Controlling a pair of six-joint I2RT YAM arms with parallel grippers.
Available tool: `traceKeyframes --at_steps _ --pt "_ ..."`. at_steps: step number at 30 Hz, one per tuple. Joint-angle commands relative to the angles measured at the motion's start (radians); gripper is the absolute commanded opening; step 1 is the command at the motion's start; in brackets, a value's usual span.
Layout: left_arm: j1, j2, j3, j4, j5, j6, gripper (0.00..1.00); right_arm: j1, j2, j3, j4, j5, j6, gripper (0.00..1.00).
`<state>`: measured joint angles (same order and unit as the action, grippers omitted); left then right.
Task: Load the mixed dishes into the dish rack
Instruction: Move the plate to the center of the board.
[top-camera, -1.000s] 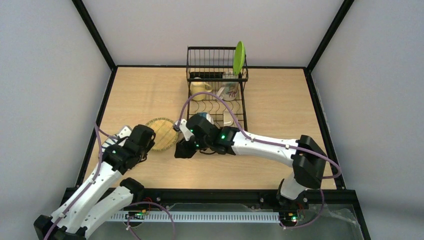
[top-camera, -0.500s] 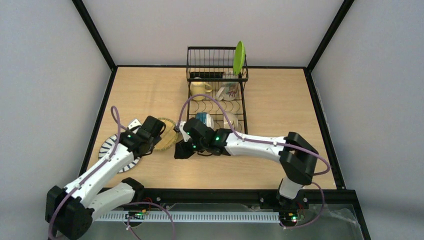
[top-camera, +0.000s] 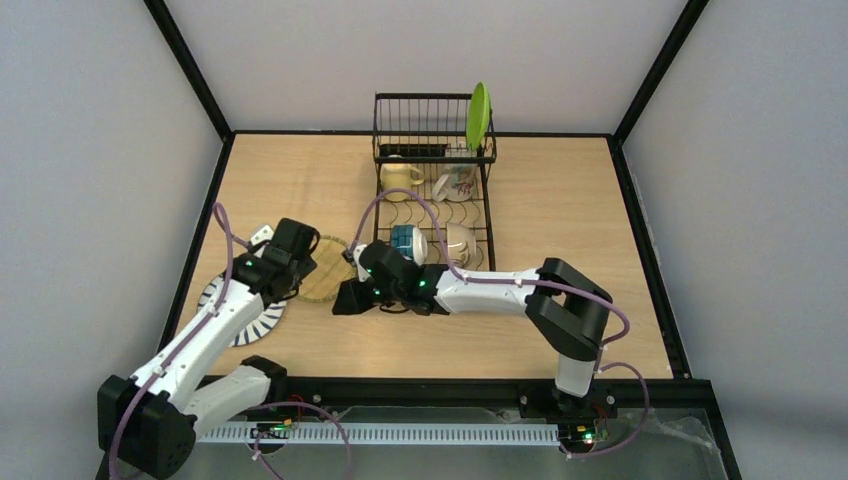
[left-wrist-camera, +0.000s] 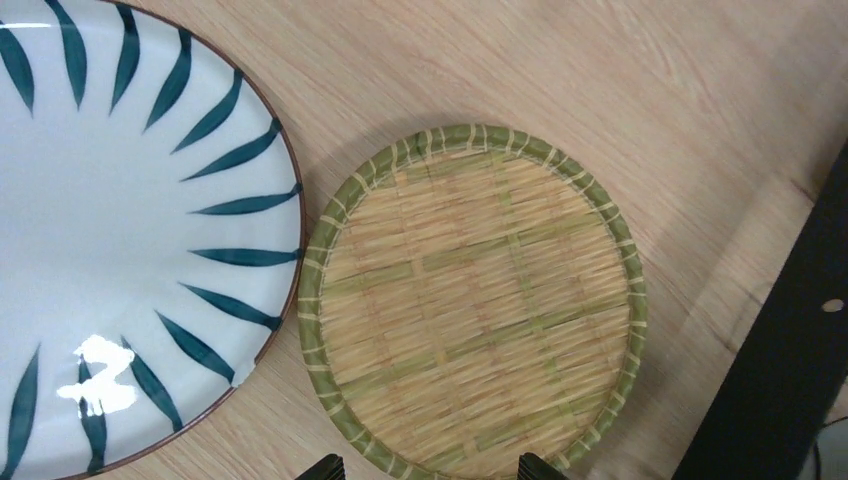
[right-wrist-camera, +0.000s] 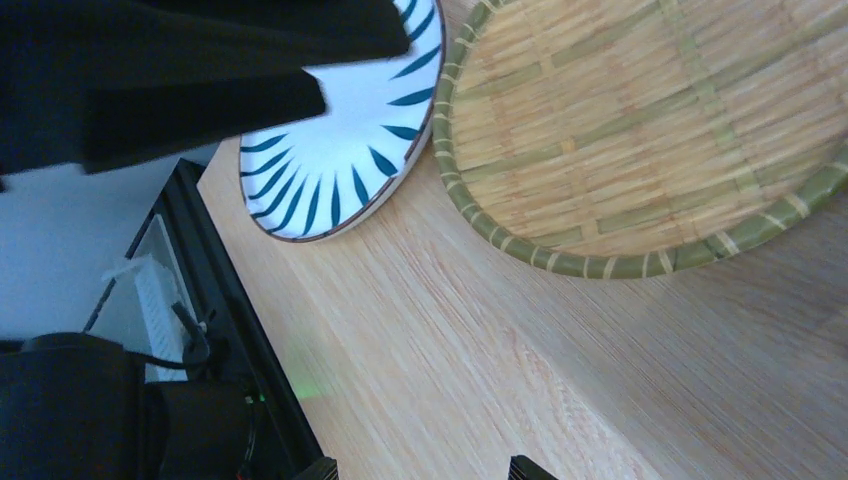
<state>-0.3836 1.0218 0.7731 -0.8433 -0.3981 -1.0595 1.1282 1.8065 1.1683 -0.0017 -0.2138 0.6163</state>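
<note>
Tan woven-look plate (left-wrist-camera: 470, 300) flat on table, dish rack (top-camera: 420, 122) just to its right. Left gripper (left-wrist-camera: 430, 472) above plate, jaws wide, empty. Right gripper (right-wrist-camera: 420, 470) just beside plate, jaws released. Striped plate (left-wrist-camera: 120, 250) possibly touching plate rim. Risk: grippers collide, or rim grasp drags striped plate.

- Dish rack (top-camera: 425, 115): black wire, standing at the table's far middle, with its taller basket section at the far end.
- Lime green plate (top-camera: 478, 115): upright on edge at the basket's right side.
- Pale yellow mug (top-camera: 397, 177): in the rack below the basket, with a white patterned cup (top-camera: 458, 183) to its right.
- Blue-outside bowl (top-camera: 405, 240) and pale bowl (top-camera: 458, 243): side by side at the rack's near end.
- Tan woven-look plate (left-wrist-camera: 470, 300): round, green-rimmed, flat on the table left of the rack.
- Dark-striped white plate (left-wrist-camera: 130, 230): flat on the table, its rim against the woven plate's.
</note>
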Motion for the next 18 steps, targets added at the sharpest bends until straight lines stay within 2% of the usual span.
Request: traceKeyframes --at_steps 1,5,11,18 --pt "0.043 -0.055 0.012 -0.009 0.054 0.093 0.99 0.005 0.05 -0.07 0.184 0.027 0.132 0.97" --pt "0.076 -0.078 -0.002 -0.012 0.096 0.138 0.99 0.012 0.074 -0.11 0.248 0.102 0.163 0.97" --pt "0.136 -0.095 -0.029 -0.022 0.16 0.166 0.99 0.042 0.086 -0.049 0.128 0.245 0.017 0.98" --pt "0.14 -0.157 -0.147 -0.02 0.295 -0.028 0.99 0.045 -0.067 -0.097 0.054 0.308 -0.041 0.98"
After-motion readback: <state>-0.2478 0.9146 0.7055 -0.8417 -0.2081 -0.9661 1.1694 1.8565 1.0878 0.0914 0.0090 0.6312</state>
